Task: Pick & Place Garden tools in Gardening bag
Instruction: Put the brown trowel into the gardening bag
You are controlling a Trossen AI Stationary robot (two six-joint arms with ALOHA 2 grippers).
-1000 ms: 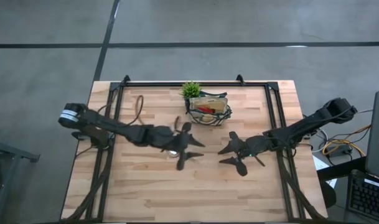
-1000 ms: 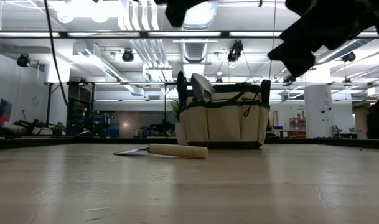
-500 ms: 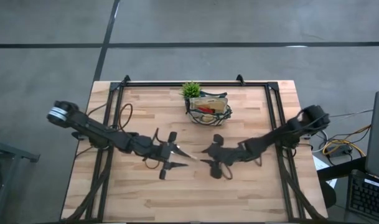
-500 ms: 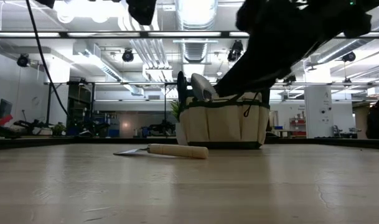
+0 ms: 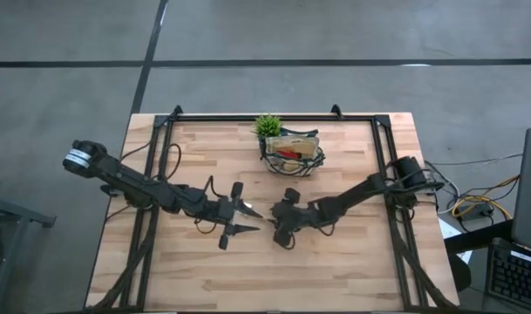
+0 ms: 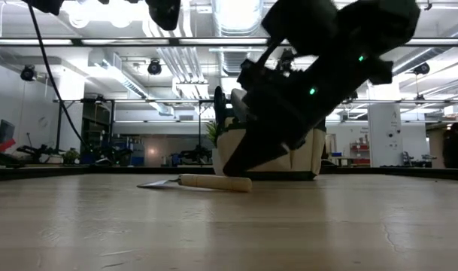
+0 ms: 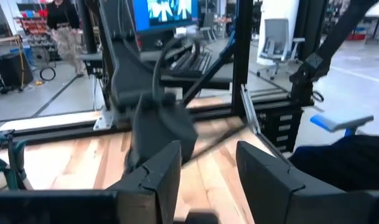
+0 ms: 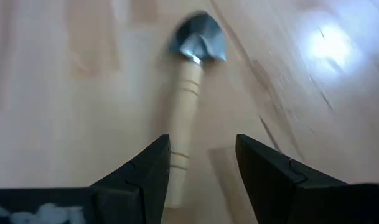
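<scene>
A trowel [image 8: 186, 93] with a silver head and a light wooden handle lies flat on the table, also seen in the low view [image 6: 210, 183]. In the high view [image 5: 250, 213] it lies mostly under the grippers. My right gripper [image 8: 201, 168] is open just above the handle's free end [image 6: 236, 183], one finger on either side and pointing along the handle. I see no touch. My left gripper [image 5: 246, 220] is open and empty, higher up, just left of the trowel. The beige bag [image 5: 293, 154] with green trim stands far behind, holding a red lump and tools.
A small green plant [image 5: 267, 125] stands just behind the bag. Dark frame rails [image 5: 383, 166] run along the table's left, right and far edges. Bare wood [image 5: 274, 279] lies toward the near edge. A person [image 7: 65, 25] stands far off in the room.
My right gripper has gone toward the table's left edge and down, tipping forward, until its open fingers hang over the trowel's handle. My left gripper has drawn back toward the table's left edge. The trowel has not moved.
</scene>
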